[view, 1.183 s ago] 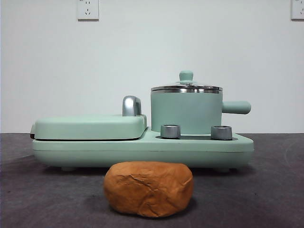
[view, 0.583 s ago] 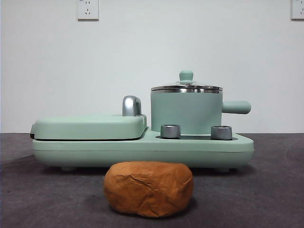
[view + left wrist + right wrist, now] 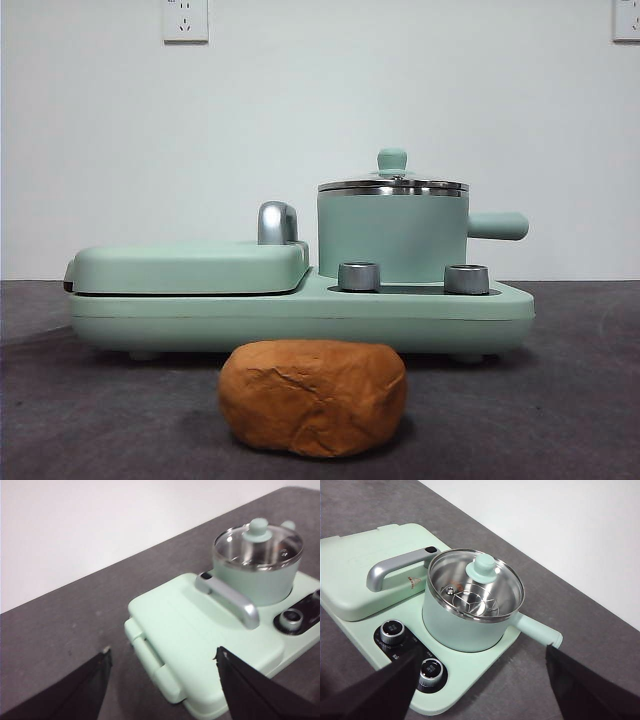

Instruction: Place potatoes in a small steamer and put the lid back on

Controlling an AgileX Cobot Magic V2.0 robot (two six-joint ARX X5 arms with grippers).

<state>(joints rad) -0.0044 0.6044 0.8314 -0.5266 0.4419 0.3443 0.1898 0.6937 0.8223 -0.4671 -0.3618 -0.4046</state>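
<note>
The orange-brown potato lump [image 3: 313,397] lies on the dark table in front of the appliance, seen only in the front view. Behind it the mint-green small steamer [image 3: 393,238] [image 3: 262,577] [image 3: 465,622] stands on the right half of the base, its side handle pointing right. The glass lid [image 3: 392,183] [image 3: 258,545] [image 3: 476,585] with its green knob sits on the pot's steel rim. My left gripper [image 3: 162,655] hovers open, high above the grill end of the appliance. My right gripper [image 3: 480,655] hovers open above the pot and dials. Neither holds anything.
A flat green grill plate [image 3: 190,268] [image 3: 190,630] [image 3: 365,565] with a steel handle [image 3: 277,222] fills the left half of the base. Two steel dials [image 3: 359,276] [image 3: 466,279] sit in front of the pot. A white wall stands behind the table.
</note>
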